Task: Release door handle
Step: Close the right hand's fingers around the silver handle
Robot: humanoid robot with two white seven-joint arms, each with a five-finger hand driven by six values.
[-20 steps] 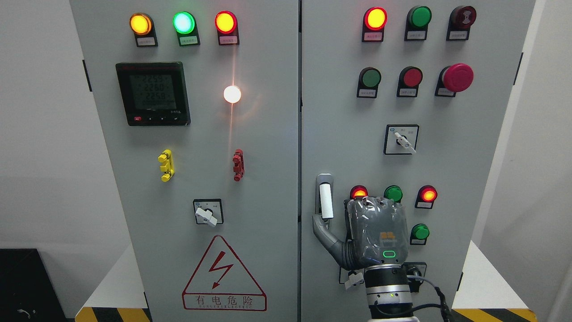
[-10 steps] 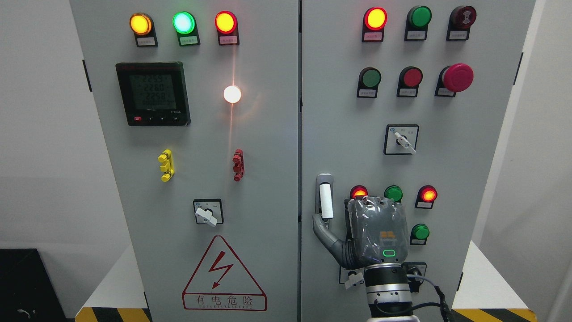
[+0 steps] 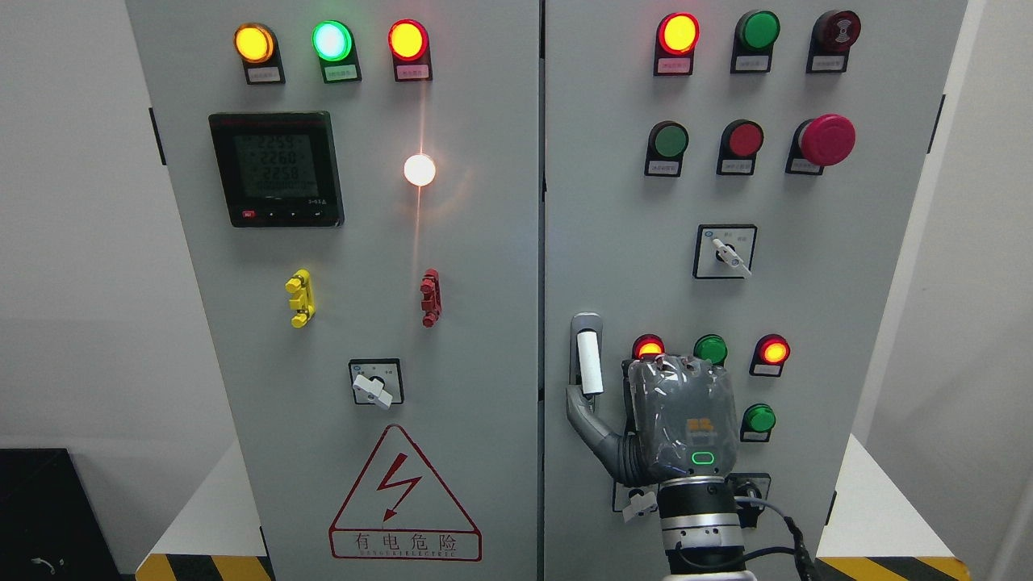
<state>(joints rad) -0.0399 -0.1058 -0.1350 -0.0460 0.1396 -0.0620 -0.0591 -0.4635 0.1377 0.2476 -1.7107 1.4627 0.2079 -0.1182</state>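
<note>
Not much going on over on the left door [image 3: 355, 323] of the cabinet, its lamps and the meter [image 3: 276, 169] just sit there glowing, and my left arm isn't in the shot at all.

The action is low on the right door [image 3: 775, 282], near its left edge. The door handle [image 3: 588, 359] is the upright white grip in its grey mount, and compared with half a second ago almost nothing has shifted. My right robot hand [image 3: 674, 424] has barely nudged, maybe a hair to the right. Its thumb [image 3: 583, 411] is still sticking out to the left, tip right under the bottom of the handle, touching or nearly so. The other fingers are behind the back of the hand, so I can't tell if they're curled or loose.

My read: hand's still set closed, and I haven't properly pulled clear yet.
</note>
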